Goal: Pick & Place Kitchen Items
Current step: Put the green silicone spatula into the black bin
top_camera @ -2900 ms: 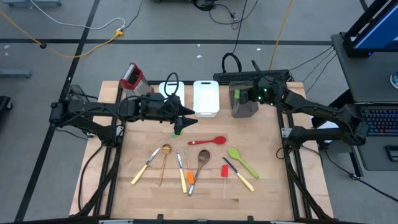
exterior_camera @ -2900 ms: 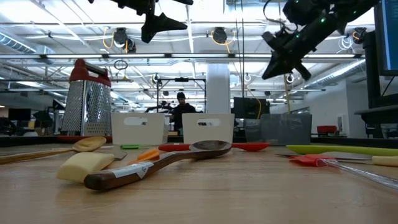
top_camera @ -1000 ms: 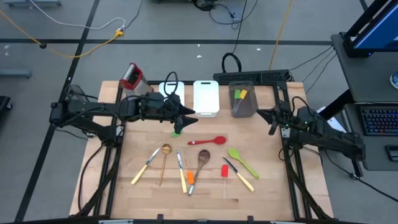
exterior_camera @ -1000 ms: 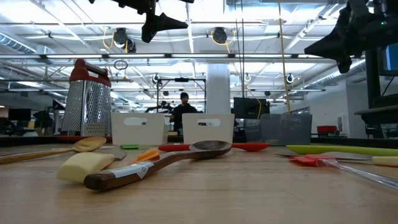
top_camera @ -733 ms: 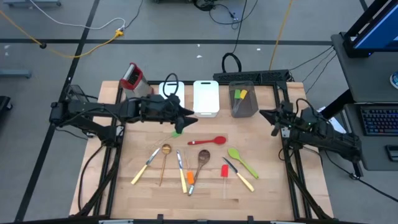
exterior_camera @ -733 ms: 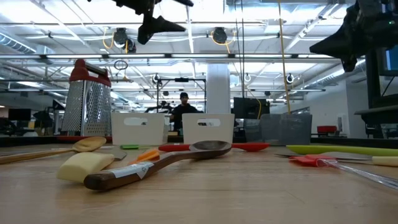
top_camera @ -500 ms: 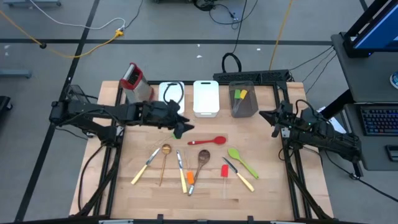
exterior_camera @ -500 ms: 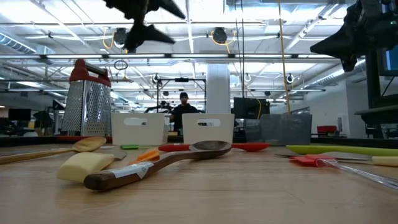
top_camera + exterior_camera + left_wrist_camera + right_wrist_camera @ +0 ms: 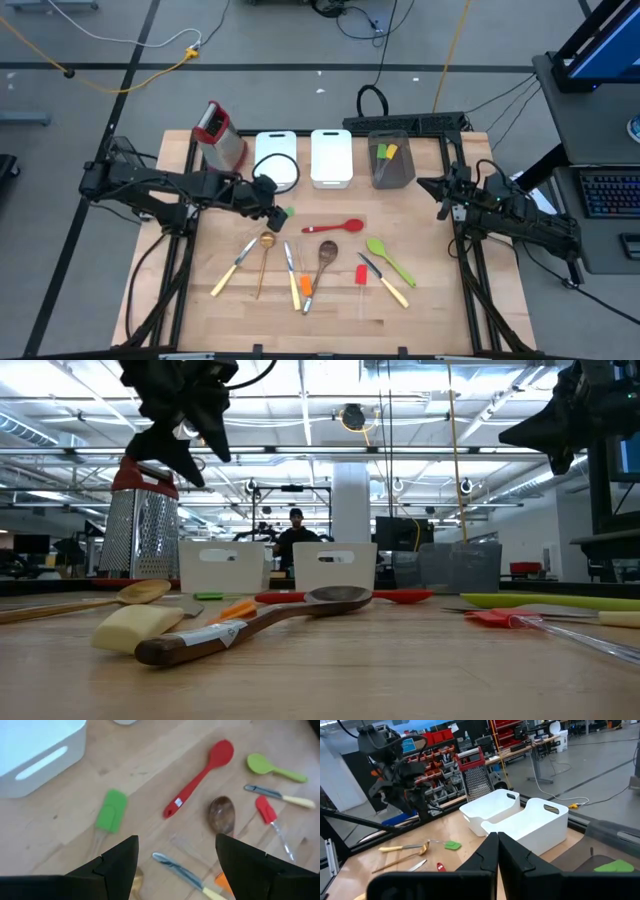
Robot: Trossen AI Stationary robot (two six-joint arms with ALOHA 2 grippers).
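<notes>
Utensils lie scattered on the wooden table (image 9: pixel 430 300); left gripper (image 9: pixel 274 212) hovers spread over the green spatula (image 9: pixel 111 810); right gripper (image 9: pixel 436 189) waits pressed together at the table's edge; a person (image 9: pixel 296 536) stands in the workshop behind.

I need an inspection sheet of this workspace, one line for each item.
Surface: wooden table, bare at the near edge.
Job's things: green spatula, red spoon, gold spoon, wooden spoon, green spoon, small red spatula and knives lie loose mid-table; green and yellow utensils stand in the grey bin.
Clutter: grater at the far left corner; two white trays beside it.
Grippers: left gripper open, above the green spatula, holding nothing; right gripper shut, empty, at the table's right edge.
Cables: yellow cable and black cables on the floor.
Surroundings: a person far behind the table.
</notes>
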